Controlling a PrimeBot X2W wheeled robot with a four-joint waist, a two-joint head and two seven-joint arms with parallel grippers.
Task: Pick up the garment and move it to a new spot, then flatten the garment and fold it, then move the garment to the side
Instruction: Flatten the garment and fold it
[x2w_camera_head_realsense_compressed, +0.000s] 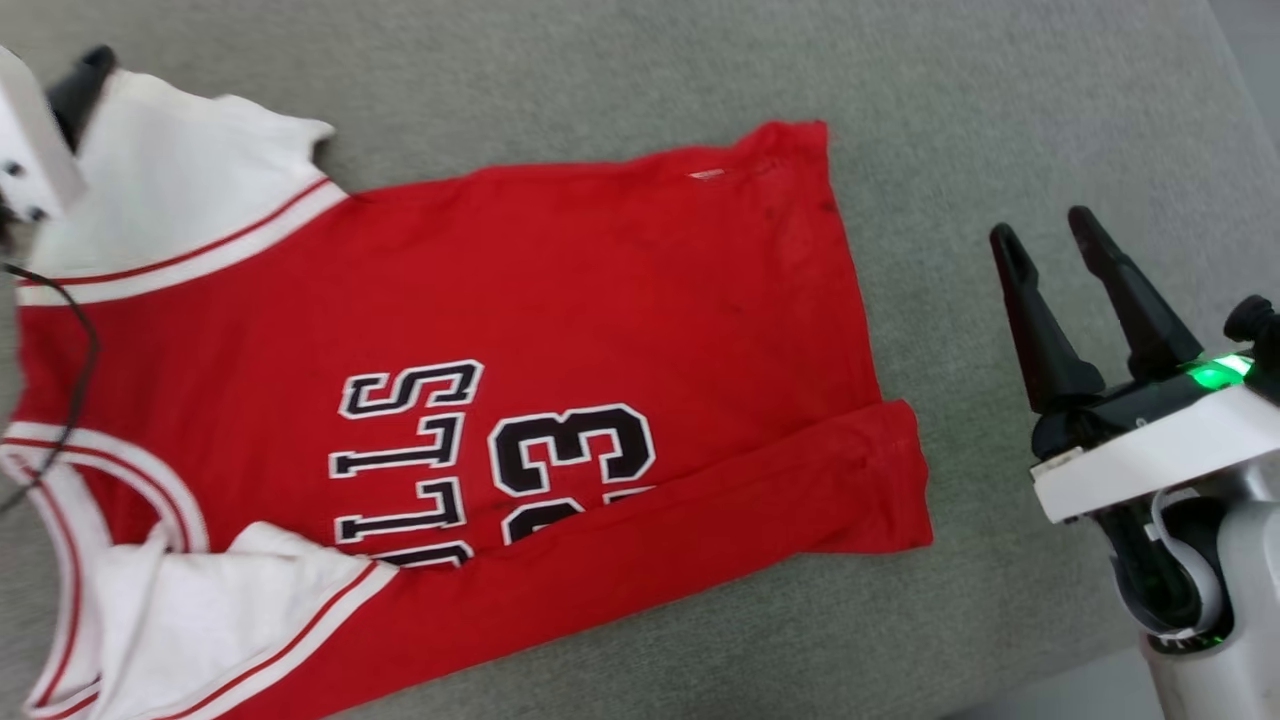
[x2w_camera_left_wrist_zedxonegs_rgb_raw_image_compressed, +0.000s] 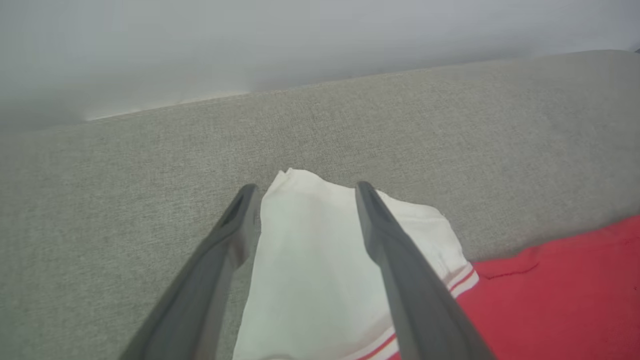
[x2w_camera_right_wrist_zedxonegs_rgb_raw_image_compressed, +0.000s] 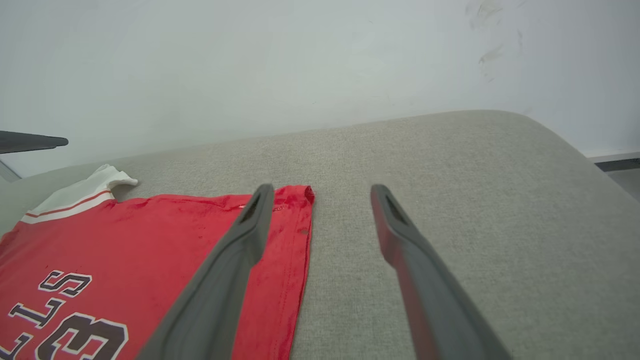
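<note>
The garment (x2w_camera_head_realsense_compressed: 560, 330) lies long-axis left to right across the grey cushion (x2w_camera_head_realsense_compressed: 1000, 100), and I have my left gripper (x2w_camera_left_wrist_zedxonegs_rgb_raw_image_compressed: 306, 187), wide open and empty, at its upper-left white sleeve (x2w_camera_head_realsense_compressed: 180, 180), my right gripper (x2w_camera_head_realsense_compressed: 1045, 225) equally open beyond the hem (x2w_camera_head_realsense_compressed: 858, 330).

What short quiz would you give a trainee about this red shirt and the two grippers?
1. True or false: the right gripper is shut on the garment.
2. In the left wrist view, what shows between the open fingers of the left gripper? A: white sleeve; B: black number; C: red hem.
3. Fill in: the garment's long edge nearest the robot is ____ over part of the lettering.
Key: 1 false; 2 A; 3 folded.
</note>
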